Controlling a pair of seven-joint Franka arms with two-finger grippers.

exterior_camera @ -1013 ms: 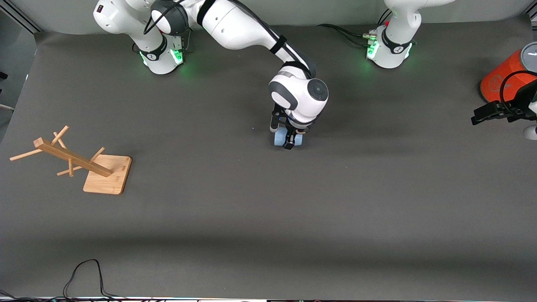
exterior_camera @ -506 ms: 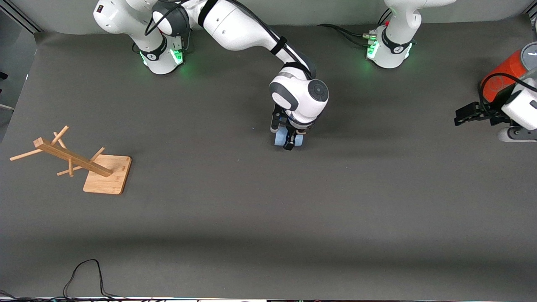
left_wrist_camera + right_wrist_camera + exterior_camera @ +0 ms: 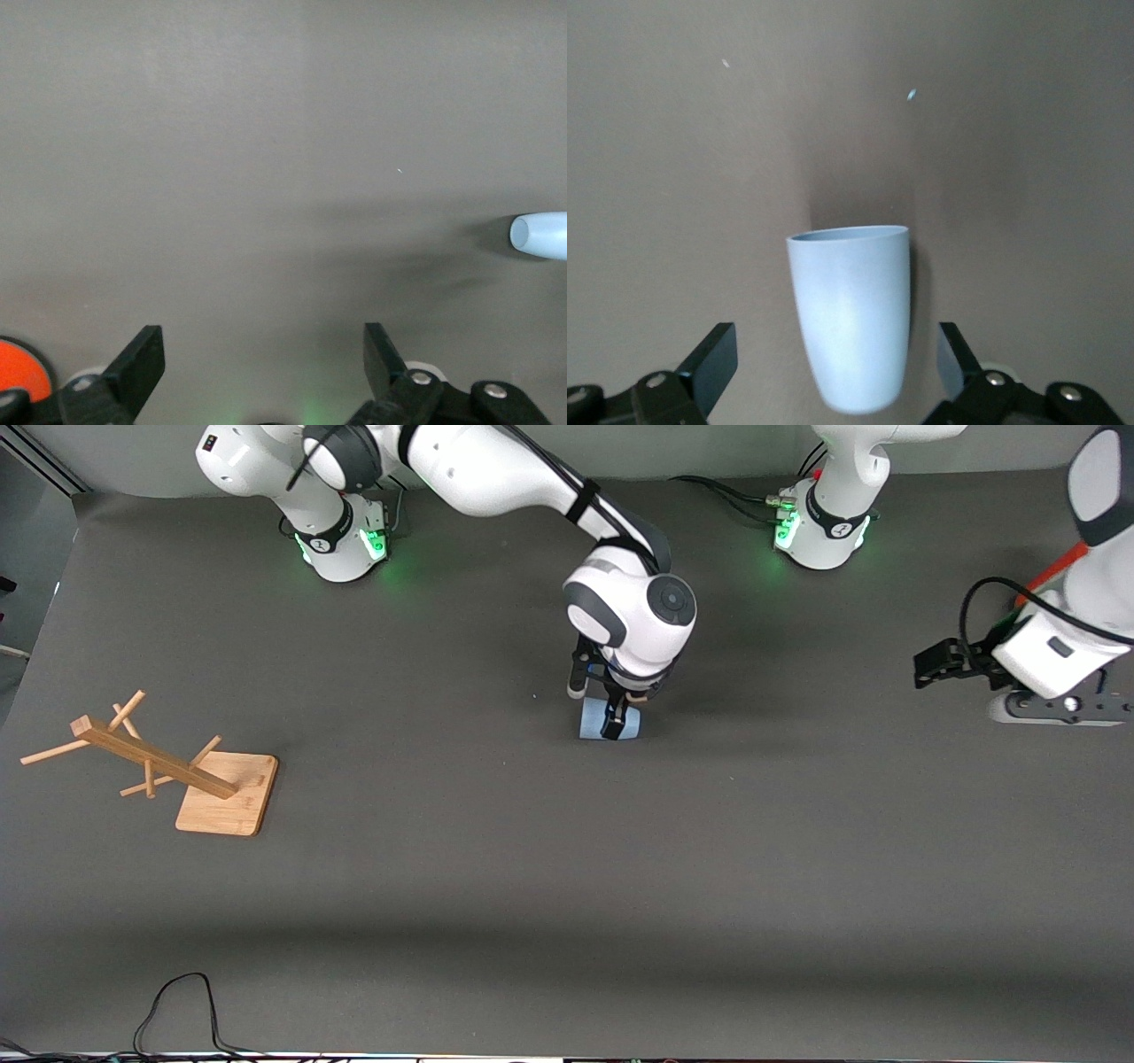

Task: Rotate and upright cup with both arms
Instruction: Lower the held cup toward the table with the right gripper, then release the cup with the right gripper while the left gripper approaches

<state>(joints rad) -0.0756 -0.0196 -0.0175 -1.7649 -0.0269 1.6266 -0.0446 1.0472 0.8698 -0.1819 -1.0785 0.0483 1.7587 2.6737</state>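
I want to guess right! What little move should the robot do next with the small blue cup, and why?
Probably raise the open right gripper further away from the small pale-blue plastic cup. The cup lies on its side on the grey table, and the gripper's open fingers are up above it without touching. The left gripper, also open, is off toward the left arm's end.

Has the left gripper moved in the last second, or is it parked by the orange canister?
Yes. The left gripper has moved away from the orange canister toward the cup, fingers open.
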